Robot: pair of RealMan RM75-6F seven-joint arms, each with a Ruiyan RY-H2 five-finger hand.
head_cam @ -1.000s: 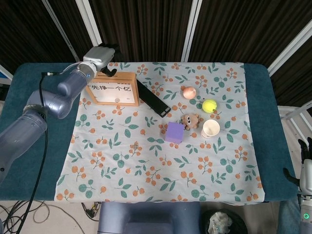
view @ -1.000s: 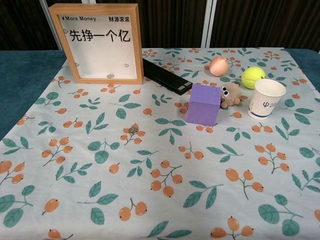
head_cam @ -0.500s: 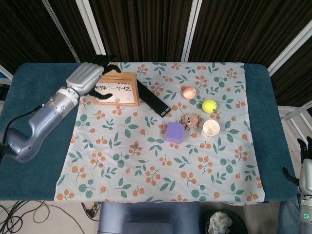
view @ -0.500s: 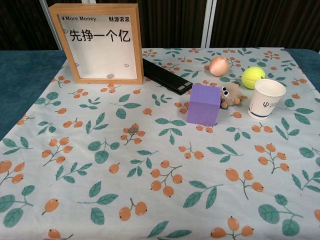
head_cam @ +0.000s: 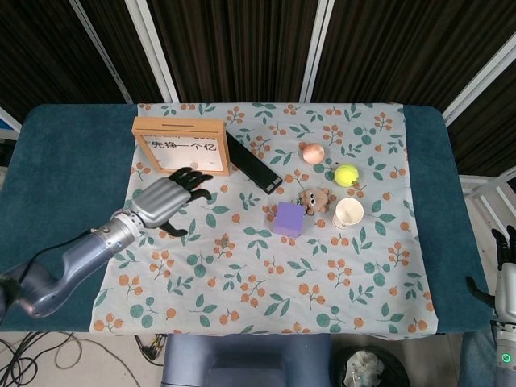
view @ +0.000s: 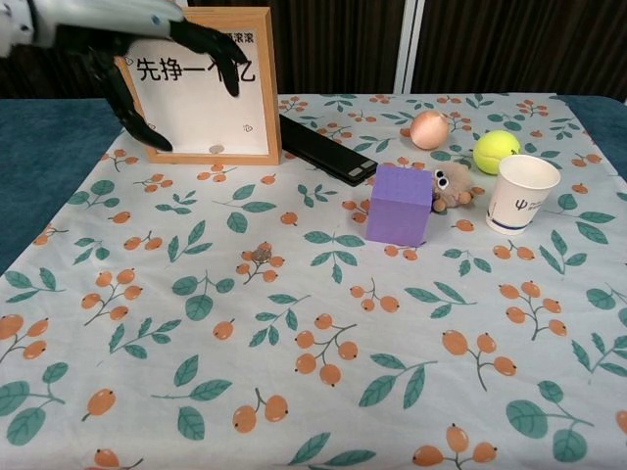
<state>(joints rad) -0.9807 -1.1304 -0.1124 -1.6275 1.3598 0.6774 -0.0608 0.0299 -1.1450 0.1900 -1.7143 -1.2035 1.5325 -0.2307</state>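
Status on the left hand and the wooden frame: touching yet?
Done: nothing visibly moved; the wooden frame stands upright on the cloth. In hand: left hand hovers open in front of it, holding nothing. Left: contact with the frame. Right hand sits off the table edge.

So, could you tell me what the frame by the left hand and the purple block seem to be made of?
The frame looks like light wood with a matt finish: grain-toned orange-brown border around a white printed panel. The purple block seems to be foam or painted wood: flat, dull, even colour, slightly soft edges; which one I cannot tell. The left hand hovers open before the frame.
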